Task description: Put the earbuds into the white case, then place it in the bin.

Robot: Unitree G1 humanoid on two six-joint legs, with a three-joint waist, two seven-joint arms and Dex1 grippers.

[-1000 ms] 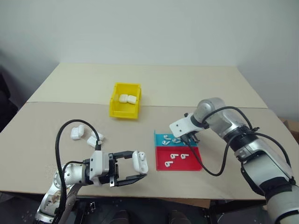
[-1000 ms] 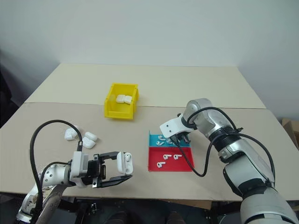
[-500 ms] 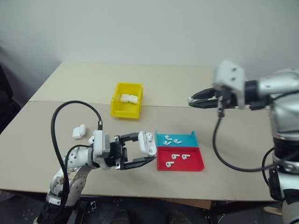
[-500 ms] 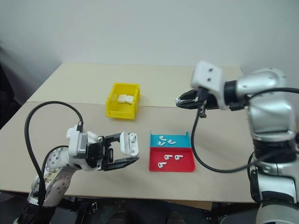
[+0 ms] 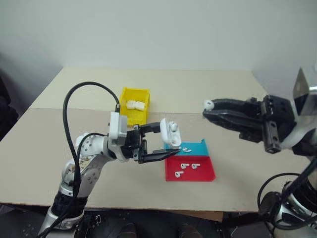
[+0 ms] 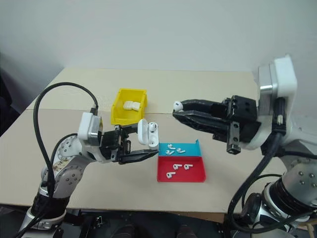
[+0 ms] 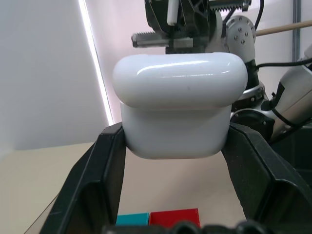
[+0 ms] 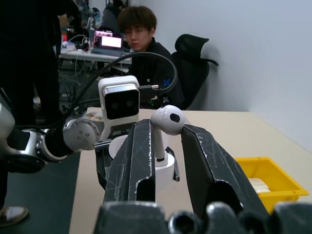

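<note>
Both arms are up over the desk (image 5: 233, 173) right now. The left hand (image 5: 171, 144) is clamped tight on the white case (image 5: 173, 134), lid flipped open, held in the air above the near part of the desk, just to the left of the red-and-blue tray (image 5: 190, 162). From the left wrist view the case (image 7: 178, 103) sits squeezed between the two black fingers (image 7: 97, 180), its rounded back toward the camera.

Over on the right, the right hand (image 6: 178, 110) points across toward the left one, its fingers nearly together and pinching a single earbud (image 6: 177, 105) at the very tips. The right wrist view makes it plain: the earbud (image 8: 165, 126) stands stem-down between the fingers (image 8: 137, 156), its bulb poking up above them, with the open case (image 8: 146, 151) in line just beyond it. The two hands are near each other but apart; the earbud is not in the case yet.

Down on the tray, more earbuds (image 5: 187, 166) lie loose, a few in the blue part and a few in the red. The yellow bin (image 5: 133, 106) sits farther back on the desk, with two white cases (image 5: 135, 105) already inside it. A person (image 8: 141, 53) in dark clothes sits in the background of the right wrist view.
</note>
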